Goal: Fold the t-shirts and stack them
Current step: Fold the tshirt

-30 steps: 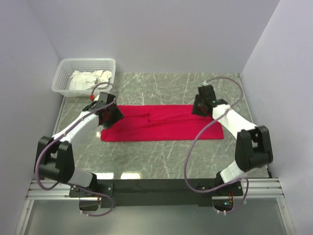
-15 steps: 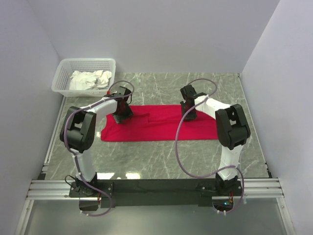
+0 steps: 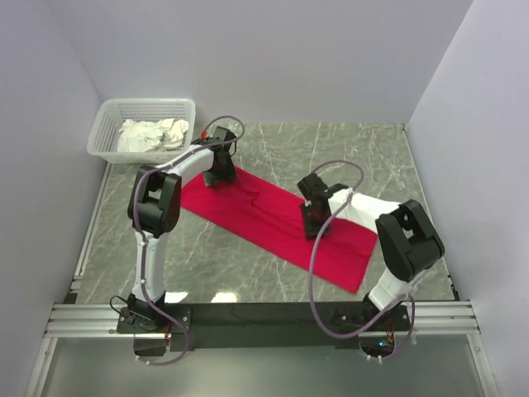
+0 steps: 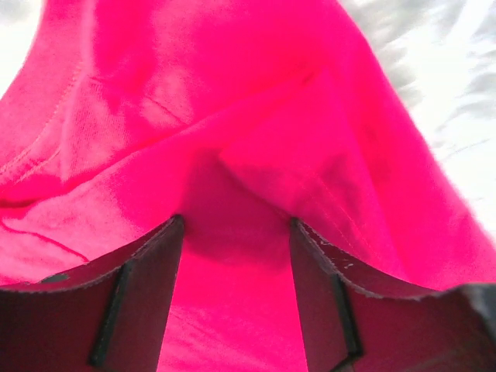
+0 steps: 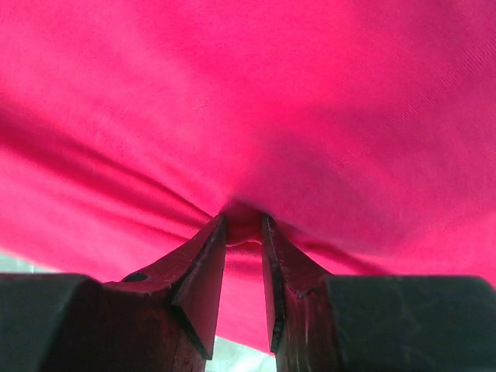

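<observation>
The red t-shirt lay flat and slanted on the table, running from 11 o'clock down to 4 o'clock. The left gripper sat on its 11 o'clock end. Its fingers stood wide apart with a bump of cloth between them, but I could not tell if it squeezed. The right gripper was near the shirt's middle, almost closed, pinching a small fold of red cloth.

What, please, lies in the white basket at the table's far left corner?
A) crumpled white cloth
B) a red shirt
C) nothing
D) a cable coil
A: the white basket holds crumpled white cloth, while the red t-shirt lies out on the table.
</observation>
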Motion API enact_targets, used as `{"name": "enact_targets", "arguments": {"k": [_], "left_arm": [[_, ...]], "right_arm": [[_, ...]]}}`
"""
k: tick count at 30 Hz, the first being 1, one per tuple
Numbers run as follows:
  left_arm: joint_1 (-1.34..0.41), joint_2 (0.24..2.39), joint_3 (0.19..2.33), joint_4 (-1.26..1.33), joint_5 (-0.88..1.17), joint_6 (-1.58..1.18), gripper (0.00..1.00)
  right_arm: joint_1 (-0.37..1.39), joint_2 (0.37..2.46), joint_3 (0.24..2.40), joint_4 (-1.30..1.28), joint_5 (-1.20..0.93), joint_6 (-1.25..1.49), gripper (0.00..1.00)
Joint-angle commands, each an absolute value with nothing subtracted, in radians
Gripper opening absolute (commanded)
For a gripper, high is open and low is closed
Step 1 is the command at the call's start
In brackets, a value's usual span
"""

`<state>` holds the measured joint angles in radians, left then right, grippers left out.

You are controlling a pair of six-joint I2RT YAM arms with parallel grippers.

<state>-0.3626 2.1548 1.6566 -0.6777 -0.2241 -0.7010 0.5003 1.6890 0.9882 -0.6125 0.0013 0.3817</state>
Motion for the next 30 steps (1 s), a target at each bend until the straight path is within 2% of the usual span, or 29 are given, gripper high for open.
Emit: {"name": "enact_targets", "arguments": {"k": [1, 6, 10, 20, 26, 30], "left_arm": [[-0.377, 2.252, 1.784, -0.654, -0.215, -0.551, 0.65], [-0.425, 2.330, 1.905, -0.591, -0.175, -0.453, 0.69], [-0.445, 2.402, 2.023, -0.591, -0.153, -0.405, 0.71], [-0.422, 2.530, 2.197, -0.476, -0.108, -0.353, 0.69], [-0.402, 2.444, 2.154, -0.399, -0.058, -0.380, 0.75], [-0.402, 2.288, 2.079, -0.354, -0.075, -0.414, 0.87]], "right_arm": [[0.590, 1.677, 0.879, -0.750, -0.095, 0.411, 0.32], [0.779, 1.632, 0.865, -0.764, -0.152, 0.462, 0.31], [0.865, 1.667, 0.916, -0.765, -0.167, 0.492, 0.31], [0.923, 1.792, 1.188, -0.778, -0.170, 0.500, 0.30], [0.927, 1.738, 1.284, -0.755, -0.080, 0.486, 0.32], [0.923, 1.623, 1.252, -0.742, -0.032, 0.474, 0.35]]}}
